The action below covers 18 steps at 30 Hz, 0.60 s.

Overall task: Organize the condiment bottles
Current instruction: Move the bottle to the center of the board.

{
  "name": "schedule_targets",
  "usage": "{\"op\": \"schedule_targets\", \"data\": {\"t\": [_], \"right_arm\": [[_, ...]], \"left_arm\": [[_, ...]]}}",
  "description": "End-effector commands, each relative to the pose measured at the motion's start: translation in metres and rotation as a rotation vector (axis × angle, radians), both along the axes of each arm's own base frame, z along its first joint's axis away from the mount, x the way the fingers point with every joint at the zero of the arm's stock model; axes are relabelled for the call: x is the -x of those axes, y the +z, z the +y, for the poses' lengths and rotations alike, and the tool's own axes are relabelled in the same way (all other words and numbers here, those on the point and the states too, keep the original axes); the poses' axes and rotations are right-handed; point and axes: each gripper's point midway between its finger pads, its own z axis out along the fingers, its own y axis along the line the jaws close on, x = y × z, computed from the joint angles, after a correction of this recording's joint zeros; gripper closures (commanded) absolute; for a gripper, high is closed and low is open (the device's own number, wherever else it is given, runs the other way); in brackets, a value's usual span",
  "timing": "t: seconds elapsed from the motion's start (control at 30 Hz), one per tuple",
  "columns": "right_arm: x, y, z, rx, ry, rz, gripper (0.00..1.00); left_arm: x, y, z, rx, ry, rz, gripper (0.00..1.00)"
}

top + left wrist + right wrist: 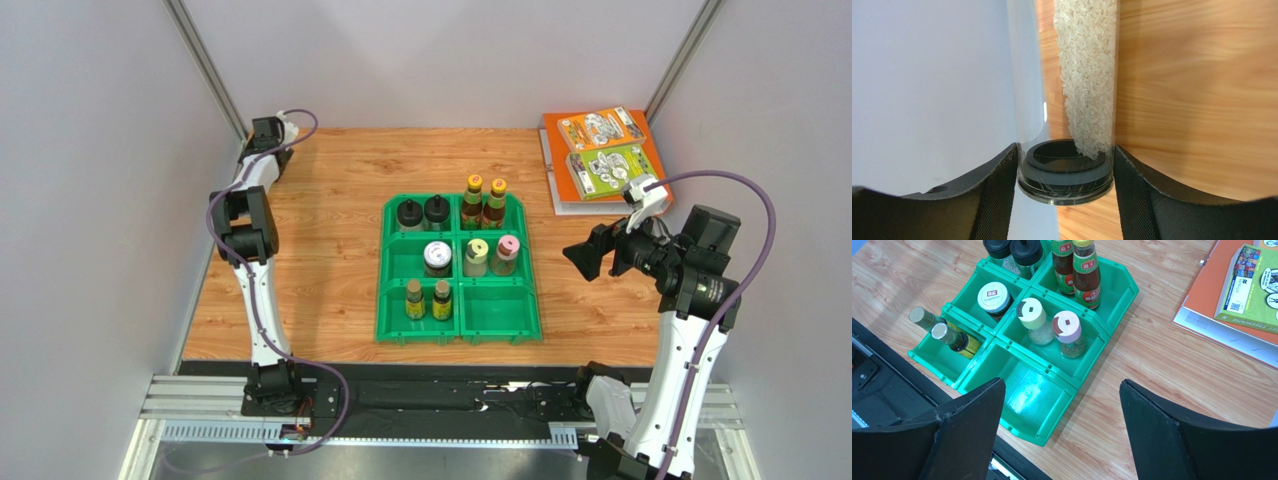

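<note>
My left gripper point(272, 135) is at the table's far left corner. In the left wrist view it point(1065, 160) is shut on a clear jar of white rice point(1087, 75) with a black cap, held near the cap end. The green bin point(500, 318) holds two black-capped bottles point(423, 212), two amber bottles point(484, 201) with yellow and orange caps, a silver-lidded jar point(437, 256), pale-green and pink capped shakers point(490, 254), and two small silver-capped bottles point(428, 298). Its front-right compartment point(1027, 390) is empty. My right gripper point(585, 255) is open, right of the bin.
Orange and green books point(600, 150) lie at the back right corner. White walls with metal posts close in the table on three sides. A black rail point(450, 395) runs along the near edge.
</note>
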Motion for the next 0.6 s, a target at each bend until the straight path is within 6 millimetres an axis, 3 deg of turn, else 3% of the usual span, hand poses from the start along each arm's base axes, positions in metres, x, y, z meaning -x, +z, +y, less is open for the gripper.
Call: {"op": "schedule_targets", "data": {"t": [0.0,0.3,0.57], "right_arm": [[0.002,0.015,0.005,-0.019,0.019,-0.033,0.12],[-0.002,0.022,0.006,-0.032,0.027,-0.046,0.12],[-0.004,0.034,0.009,-0.029,0.038,-0.073,0.11]], "left_arm": [[0.005,0.016,-0.059,0.095,-0.115,-0.001,1.00],[0.047,0.038,-0.103,0.216,-0.218,0.015,1.00],[0.111,0.041,-0.136,0.288,-0.382,0.091,1.00]]}}
